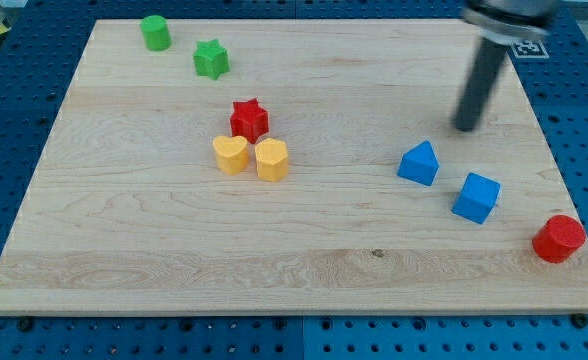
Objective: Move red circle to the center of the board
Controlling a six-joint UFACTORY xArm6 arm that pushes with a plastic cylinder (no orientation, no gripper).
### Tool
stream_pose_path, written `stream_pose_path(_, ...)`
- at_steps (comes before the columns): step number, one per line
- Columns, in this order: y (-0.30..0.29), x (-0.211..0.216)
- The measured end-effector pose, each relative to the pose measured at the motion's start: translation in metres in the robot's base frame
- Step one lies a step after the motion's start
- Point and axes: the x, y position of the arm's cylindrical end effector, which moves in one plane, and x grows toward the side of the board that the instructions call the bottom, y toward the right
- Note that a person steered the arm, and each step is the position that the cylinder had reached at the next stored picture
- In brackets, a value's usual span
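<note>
Red circle point(559, 238) sits near the board's lower right corner, close to the right edge of the wooden board point(304, 290) and far from its middle. My tip point(466, 128) rests on the wood in the upper right part of the board, well apart from the red circle, which lies down and to the view's right of it. The rod ends in a plain point with nothing to part, close or clamp, and it is touching no block.

Between my tip and the red circle I see two blue blocks. The blue triangle-like block point(419, 163) is the nearest thing to my tip, lying just below it and slightly to the view's left. The blue cube point(476, 197) lies near it, lower and to the right, and stands left of the red circle and a little above it.

Left of the board's middle is a tight cluster: a red star point(249, 120) at the top, with a yellow heart point(231, 154) and a yellow block point(272, 159) side by side beneath it, close to one another.

Toward the view's top left I see a green round block point(155, 32) and, to its lower right, a green star point(211, 59).
</note>
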Motion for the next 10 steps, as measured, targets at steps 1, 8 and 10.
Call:
stream_pose_path(1,0.079,0.075)
stream_pose_path(8,-0.106,0.118)
stream_pose_path(10,-0.111,0.113)
